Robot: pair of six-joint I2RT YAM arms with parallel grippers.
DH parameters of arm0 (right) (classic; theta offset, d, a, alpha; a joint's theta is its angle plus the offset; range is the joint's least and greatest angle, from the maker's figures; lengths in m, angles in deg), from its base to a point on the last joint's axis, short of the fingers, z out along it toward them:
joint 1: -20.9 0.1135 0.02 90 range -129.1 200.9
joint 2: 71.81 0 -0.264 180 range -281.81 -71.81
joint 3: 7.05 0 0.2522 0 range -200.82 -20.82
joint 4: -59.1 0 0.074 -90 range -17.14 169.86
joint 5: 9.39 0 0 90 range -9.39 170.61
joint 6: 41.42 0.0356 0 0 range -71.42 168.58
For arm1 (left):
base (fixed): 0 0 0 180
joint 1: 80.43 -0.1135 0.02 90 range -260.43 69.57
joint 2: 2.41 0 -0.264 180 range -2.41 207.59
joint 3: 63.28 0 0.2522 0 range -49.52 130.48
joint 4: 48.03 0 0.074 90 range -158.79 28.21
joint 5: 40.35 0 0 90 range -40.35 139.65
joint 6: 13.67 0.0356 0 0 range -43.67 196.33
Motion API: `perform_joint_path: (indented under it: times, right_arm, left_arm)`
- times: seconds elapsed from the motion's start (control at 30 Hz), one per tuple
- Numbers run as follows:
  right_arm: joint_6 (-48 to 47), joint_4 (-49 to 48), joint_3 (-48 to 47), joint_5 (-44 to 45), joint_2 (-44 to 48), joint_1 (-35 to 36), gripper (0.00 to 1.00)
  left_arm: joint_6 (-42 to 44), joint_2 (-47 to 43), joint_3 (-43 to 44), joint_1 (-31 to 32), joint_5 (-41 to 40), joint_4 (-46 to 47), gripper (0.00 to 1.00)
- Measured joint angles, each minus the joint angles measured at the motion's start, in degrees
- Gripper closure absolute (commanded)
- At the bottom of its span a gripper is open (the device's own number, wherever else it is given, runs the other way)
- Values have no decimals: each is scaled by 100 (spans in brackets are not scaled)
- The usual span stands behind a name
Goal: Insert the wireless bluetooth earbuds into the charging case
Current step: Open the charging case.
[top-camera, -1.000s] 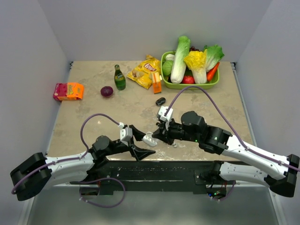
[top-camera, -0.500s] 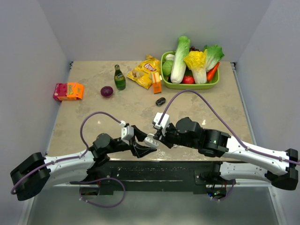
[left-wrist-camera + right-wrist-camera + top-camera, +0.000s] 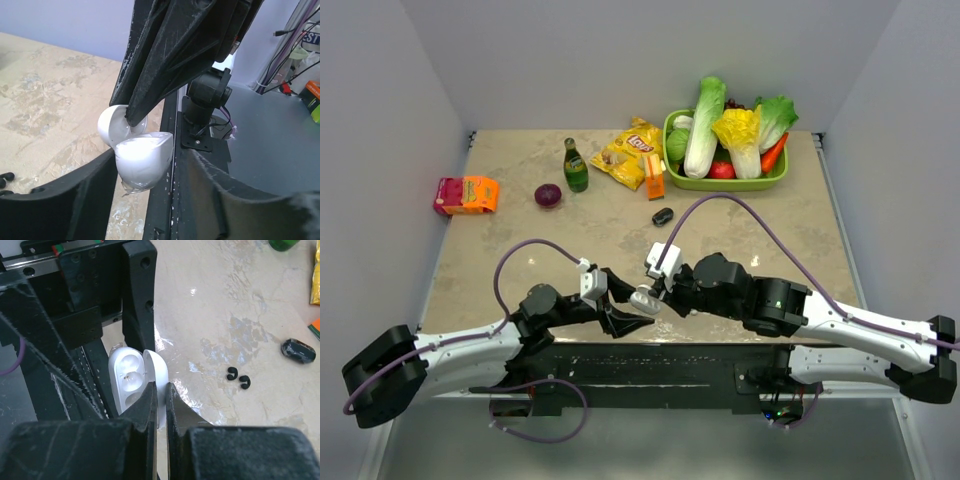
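Observation:
The white charging case [image 3: 127,380] is open, its two cups showing empty. My right gripper [image 3: 161,387] is shut on its raised lid [image 3: 159,365]. In the left wrist view the case body [image 3: 142,160] hangs between my left gripper's [image 3: 152,156] open fingers [image 3: 75,200], close to the left finger and apart from the right one. From above, both grippers meet at the case [image 3: 643,297] near the table's front edge. Two black earbuds [image 3: 231,374] [image 3: 244,382] lie together on the table beyond the case. The white earbuds are not in view.
A small black case [image 3: 663,215] lies mid-table. A green basket [image 3: 676,178] of vegetables stands at the back right. A chips bag [image 3: 630,152], a green bottle [image 3: 575,166], a purple onion [image 3: 548,195] and a pink-orange box [image 3: 466,194] lie along the back.
My right gripper moved only slightly and stayed shut on the white case's lid. My left gripper shifted slightly around the case. Little changed in the last half second.

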Motion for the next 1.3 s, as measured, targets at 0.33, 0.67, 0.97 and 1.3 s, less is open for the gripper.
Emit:
perform_joint_path:
  times: [0.33,0.67,0.97,1.3]
  right_arm:
    - [-4,72,0,129,0,17,100]
    - [-7,76,0,153,0,81,100]
    - [-7,76,0,181,0,114,100]
    - [-96,118,0,273,0,177,100]
  left_arm:
    - [20,-98,2,0,-92,-205,47]
    - [57,-219,4,0,-186,-269,42]
    - [57,-219,37,0,-179,-271,56]
    - [15,-157,37,0,-42,-251,81]
